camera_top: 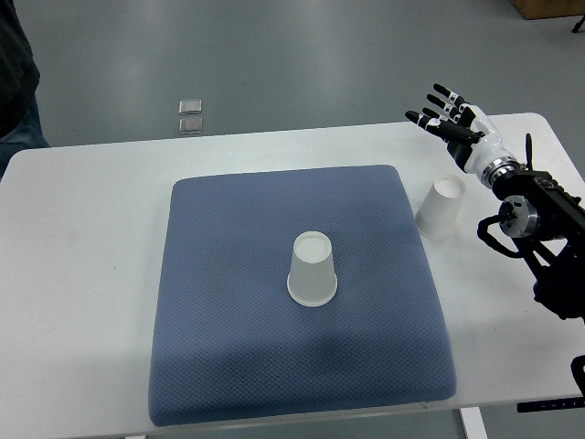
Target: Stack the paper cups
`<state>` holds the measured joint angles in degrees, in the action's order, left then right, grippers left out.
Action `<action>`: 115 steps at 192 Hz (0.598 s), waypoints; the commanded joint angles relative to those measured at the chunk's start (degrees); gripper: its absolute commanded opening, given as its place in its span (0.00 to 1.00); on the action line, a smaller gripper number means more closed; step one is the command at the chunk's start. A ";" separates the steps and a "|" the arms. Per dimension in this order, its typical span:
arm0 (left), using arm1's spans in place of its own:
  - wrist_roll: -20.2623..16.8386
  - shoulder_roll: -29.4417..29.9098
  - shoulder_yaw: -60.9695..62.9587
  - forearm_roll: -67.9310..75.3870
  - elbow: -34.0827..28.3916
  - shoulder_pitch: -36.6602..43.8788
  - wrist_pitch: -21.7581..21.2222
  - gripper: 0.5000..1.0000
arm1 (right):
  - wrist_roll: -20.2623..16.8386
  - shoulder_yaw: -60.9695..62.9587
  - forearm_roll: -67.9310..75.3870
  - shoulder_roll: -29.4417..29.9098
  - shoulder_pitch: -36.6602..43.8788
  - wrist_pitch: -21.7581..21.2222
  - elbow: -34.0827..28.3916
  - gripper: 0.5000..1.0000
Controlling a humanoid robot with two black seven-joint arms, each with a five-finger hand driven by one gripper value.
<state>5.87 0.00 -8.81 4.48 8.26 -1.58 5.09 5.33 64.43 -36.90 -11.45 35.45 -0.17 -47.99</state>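
light, crushable paper cup (441, 208) at right centre wants a gentle mid-wall grip; right hand (454, 121) above it, fingers spread, holding nothing.

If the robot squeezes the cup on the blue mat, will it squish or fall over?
Probably squishes: the cup on the mat looks like thin paper. It stands upside down on its wide rim, so it likely slides before tipping. It looks light, and the open right hand should lift it easily.
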 commanded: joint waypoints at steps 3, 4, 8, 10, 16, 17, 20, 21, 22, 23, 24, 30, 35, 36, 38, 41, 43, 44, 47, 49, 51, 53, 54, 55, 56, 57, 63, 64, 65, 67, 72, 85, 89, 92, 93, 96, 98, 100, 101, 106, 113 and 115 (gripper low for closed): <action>-0.06 0.00 -0.07 -0.09 0.00 0.00 0.01 1.00 | -0.05 -0.01 -0.01 -0.06 0.15 0.00 0.00 0.86; -0.06 0.00 -0.07 -0.09 0.00 0.00 0.01 1.00 | -0.05 -0.01 -0.01 -0.06 0.23 0.00 0.00 0.86; -0.33 0.00 -0.16 -0.09 0.00 0.00 0.01 1.00 | -0.05 -0.01 -0.01 -0.15 0.24 0.00 0.00 0.86; -0.33 0.00 -0.16 -0.09 0.00 0.00 0.01 1.00 | -0.05 -0.01 -0.01 -0.15 0.24 0.00 0.00 0.86; -0.33 0.00 -0.07 -0.09 0.00 0.09 0.01 1.00 | -0.05 -0.01 -0.01 -0.15 0.24 0.00 0.00 0.86; -0.33 0.00 -0.07 -0.09 0.00 0.09 0.01 1.00 | -0.05 -0.01 -0.01 -0.15 0.24 0.00 0.00 0.86; -0.33 0.00 -0.07 -0.09 0.00 0.17 0.01 1.00 | -0.05 -0.01 -0.01 -0.15 0.32 0.00 0.00 0.86; -0.33 0.00 -0.07 -0.09 0.00 0.17 0.01 1.00 | -0.05 -0.01 -0.01 -0.15 0.32 0.00 0.00 0.86; -0.33 0.00 -0.07 -0.09 -0.09 0.17 0.01 1.00 | -0.05 -0.01 -0.01 -0.06 0.41 0.00 0.00 0.86; -0.33 0.00 -0.07 -0.09 -0.09 0.17 0.01 1.00 | -0.05 -0.01 -0.01 -0.06 0.41 0.00 0.00 0.86; -0.33 0.00 -0.07 -0.09 -0.09 0.17 0.01 1.00 | -0.05 -0.01 -0.01 -0.06 0.50 0.00 0.00 0.86; -0.33 0.00 -0.07 -0.09 -0.17 0.17 -0.26 1.00 | -0.05 -0.09 -0.01 -0.06 0.59 0.00 0.00 0.86; -0.15 0.00 -0.07 0.00 -0.26 0.26 -0.35 1.00 | -0.05 -0.09 -0.01 -0.06 0.59 0.00 0.00 0.86; -0.15 0.00 -0.07 -0.09 -0.26 0.26 -0.35 1.00 | -0.05 -0.09 -0.01 -0.06 0.59 0.00 0.00 0.86; -0.15 0.00 -0.07 -0.09 -0.26 0.26 -0.35 1.00 | -0.05 -0.01 -0.01 -0.06 0.59 0.00 0.00 0.86; -0.15 0.00 -0.07 -0.09 -0.26 0.26 -0.35 1.00 | -0.05 -0.01 -0.01 -0.06 0.59 0.00 0.00 0.86; -0.15 0.00 -0.07 -0.09 -0.26 0.26 -0.35 1.00 | -0.05 -0.09 -0.01 -0.06 0.59 0.00 0.00 0.86; -0.15 0.00 -0.07 -0.09 -0.26 0.26 -0.35 1.00 | -0.05 -0.09 -0.01 -0.06 0.59 0.00 0.00 0.86; -0.15 0.00 -0.07 0.00 -0.26 0.26 -0.43 1.00 | -0.05 -0.01 -0.01 -0.06 0.59 0.00 0.00 0.86; -0.15 0.00 -0.07 -0.09 -0.17 0.26 -0.43 1.00 | -0.05 -0.09 -0.01 -0.15 0.59 0.00 0.00 0.86; -0.15 0.00 0.02 -0.09 -0.17 0.26 -0.43 1.00 | -0.05 -0.09 -0.01 -0.06 0.59 0.00 0.00 0.86; -0.15 0.00 0.02 -0.09 -0.17 0.26 -0.35 1.00 | -0.14 -0.09 -0.01 -0.06 0.59 0.00 0.00 0.86; -0.15 0.00 0.02 -0.09 -0.17 0.26 -0.43 1.00 | -0.14 -0.09 -0.01 -0.15 0.67 0.00 0.00 0.86; -0.15 0.00 0.02 -0.09 -0.17 0.26 -0.43 1.00 | -0.14 -0.09 -0.01 -0.15 0.67 0.00 0.00 0.86; -0.15 0.00 0.02 -0.09 -0.09 0.26 -0.35 1.00 | -0.05 -0.09 -0.01 -0.06 0.67 0.00 0.00 0.86; -0.15 0.00 0.02 -0.09 -0.09 0.26 -0.35 1.00 | -0.05 -0.09 -0.01 -0.06 0.67 0.00 0.00 0.86; -0.15 0.00 0.02 -0.09 0.00 0.26 -0.43 1.00 | -0.05 -0.09 -0.01 -0.15 0.67 0.00 0.00 0.86; -0.15 0.00 0.02 -0.09 0.00 0.26 -0.35 1.00 | -0.14 -0.09 -0.01 -0.15 0.67 0.00 0.00 0.86; -0.15 0.00 0.02 -0.09 0.00 0.26 -0.35 1.00 | -0.14 -0.09 -0.01 -0.15 0.67 0.00 0.00 0.86; -0.15 0.00 0.02 -0.09 0.00 0.26 -0.43 1.00 | -0.05 -0.09 -0.01 -0.15 0.67 0.00 0.00 0.86; -0.15 0.00 0.02 -0.09 0.00 0.26 -0.43 1.00 | -0.05 -0.09 -0.01 -0.15 0.76 0.00 0.00 0.86; -0.15 0.00 -0.07 -0.09 0.00 0.26 -0.43 1.00 | -0.14 -0.09 -0.01 -0.06 0.94 -0.09 0.00 0.86; -0.15 0.00 0.02 -0.09 0.00 0.26 -0.35 1.00 | -0.05 -0.09 -0.01 -0.06 0.94 -0.09 0.00 0.86; -0.15 0.00 -0.07 0.00 0.00 0.26 -0.43 1.00 | -0.05 -0.09 -0.01 -0.06 0.94 -0.09 0.00 0.86; -0.15 0.00 -0.07 0.00 0.00 0.26 -0.43 1.00 | -0.05 -0.01 -0.01 -0.06 0.94 -0.09 0.00 0.86; -0.15 0.00 -0.07 -0.09 0.00 0.26 -0.43 1.00 | -0.05 -0.09 -0.01 -0.06 0.94 -0.09 0.00 0.86; -0.15 0.00 0.02 -0.09 0.00 0.26 -0.43 1.00 | -0.05 -0.09 -0.01 -0.06 0.94 -0.09 0.00 0.86; -0.15 0.00 -0.07 -0.09 0.00 0.26 -0.35 1.00 | -0.05 -0.09 -0.01 -0.06 0.94 -0.09 0.00 0.86; -0.15 0.00 -0.07 -0.09 0.00 0.26 -0.43 1.00 | -0.05 -0.09 -0.01 -0.06 0.94 -0.09 0.00 0.86; -0.15 0.00 0.02 0.00 0.00 0.26 -0.43 1.00 | -0.05 -0.09 -0.01 -0.06 0.94 -0.09 0.00 0.86; -0.15 0.00 -0.07 0.00 0.00 0.26 -0.43 1.00 | -0.05 -0.09 -0.01 -0.06 0.94 -0.18 0.00 0.86; -0.15 0.00 0.02 -0.09 0.00 0.26 -0.43 1.00 | -0.05 -0.01 -0.01 -0.06 0.94 -0.27 0.00 0.86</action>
<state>5.69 0.00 -8.83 4.40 8.26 -1.32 4.66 5.23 64.34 -36.91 -11.55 36.37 -0.26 -47.98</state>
